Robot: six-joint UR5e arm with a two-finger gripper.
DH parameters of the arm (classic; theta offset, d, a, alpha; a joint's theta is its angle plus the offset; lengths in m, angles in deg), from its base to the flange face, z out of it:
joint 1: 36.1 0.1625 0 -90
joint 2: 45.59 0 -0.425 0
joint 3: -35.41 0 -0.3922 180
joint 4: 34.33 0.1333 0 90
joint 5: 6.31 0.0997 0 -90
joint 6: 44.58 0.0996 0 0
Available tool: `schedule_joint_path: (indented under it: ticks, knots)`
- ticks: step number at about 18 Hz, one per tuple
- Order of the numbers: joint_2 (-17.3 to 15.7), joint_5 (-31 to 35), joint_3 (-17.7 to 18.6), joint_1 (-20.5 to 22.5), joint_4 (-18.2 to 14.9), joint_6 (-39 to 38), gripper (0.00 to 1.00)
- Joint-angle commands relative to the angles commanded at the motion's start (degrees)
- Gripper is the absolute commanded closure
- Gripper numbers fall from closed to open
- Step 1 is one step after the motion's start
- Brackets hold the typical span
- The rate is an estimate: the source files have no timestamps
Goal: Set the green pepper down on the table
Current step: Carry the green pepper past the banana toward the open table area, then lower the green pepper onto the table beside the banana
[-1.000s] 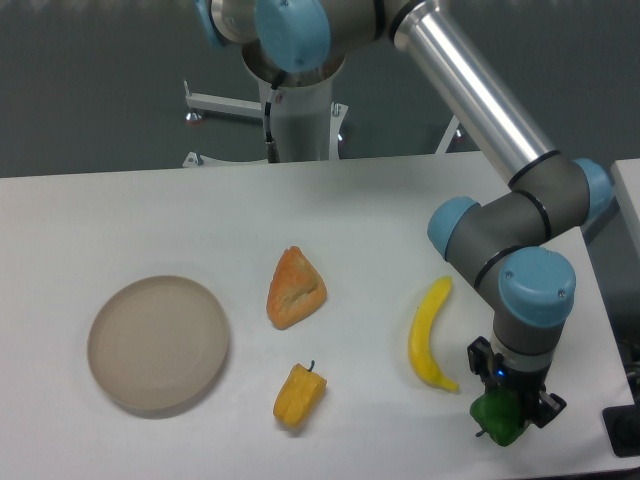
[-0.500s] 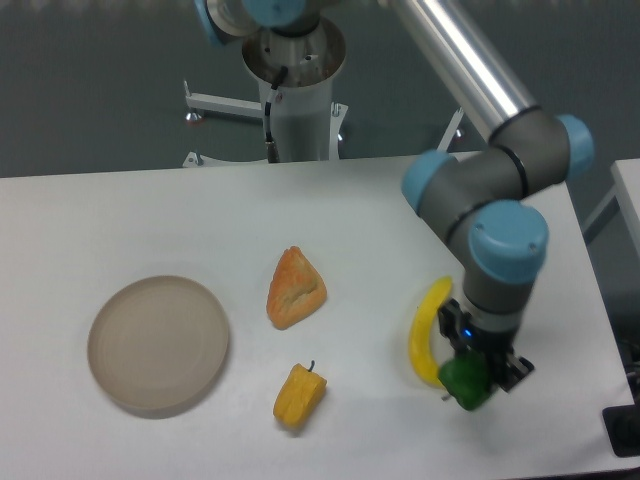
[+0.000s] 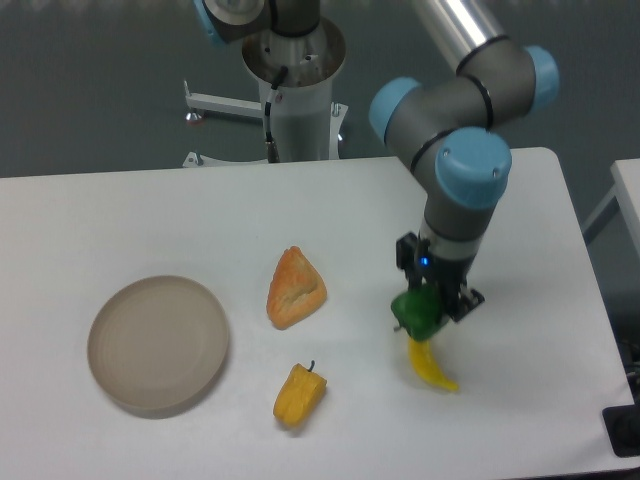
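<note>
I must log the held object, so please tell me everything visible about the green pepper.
The green pepper is small, rounded, glossy and dark green. The gripper holds it from above; its upper part is hidden by the gripper. It hangs over the banana, covering the banana's upper part. It does not touch the table; whether it touches the banana cannot be told.

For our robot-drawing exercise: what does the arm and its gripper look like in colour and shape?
The arm has a shiny silver tube link, dark grey cylindrical joints and light blue round end caps. The gripper is small and black, with a tiny blue light on it.
</note>
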State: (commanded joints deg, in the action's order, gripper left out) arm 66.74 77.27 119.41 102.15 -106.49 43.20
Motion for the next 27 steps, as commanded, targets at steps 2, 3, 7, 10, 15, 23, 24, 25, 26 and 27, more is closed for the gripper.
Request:
schedule_joint_path:
  ticks: [2, 3, 7, 10, 15, 23, 24, 25, 26, 27]
  knots:
    - [-1.76, 0.09, 3.79, 1.06, 0.18, 1.95, 0.68]
    - [-2.38, -0.09, 4.76, 1.32, 0.18, 2.39, 0.68]
    - [-4.40, -1.57, 8.89, 4.57, 0.00, 3.88, 0.68]
    - [-5.19, -5.00, 12.23, 5.89, 0.00, 3.45, 0.68]
    - [-5.28, -8.44, 14.52, 6.95, -0.35, 2.22, 0.68]
    - [-5.28, -8.26, 15.67, 6.07, -0.17, 1.78, 0.67]
    - [-5.28, -8.26, 15.67, 5.99, -0.17, 1.43, 0.67]
    - [-5.20, -8.26, 15.76, 5.98, -0.09, 0.73, 0.67]
    - [-5.11, -8.26, 15.84, 5.90, 0.00, 0.20, 0.67]
    - [-5.11, -8.17, 16.19, 5.81, 0.00, -0.24, 0.67]
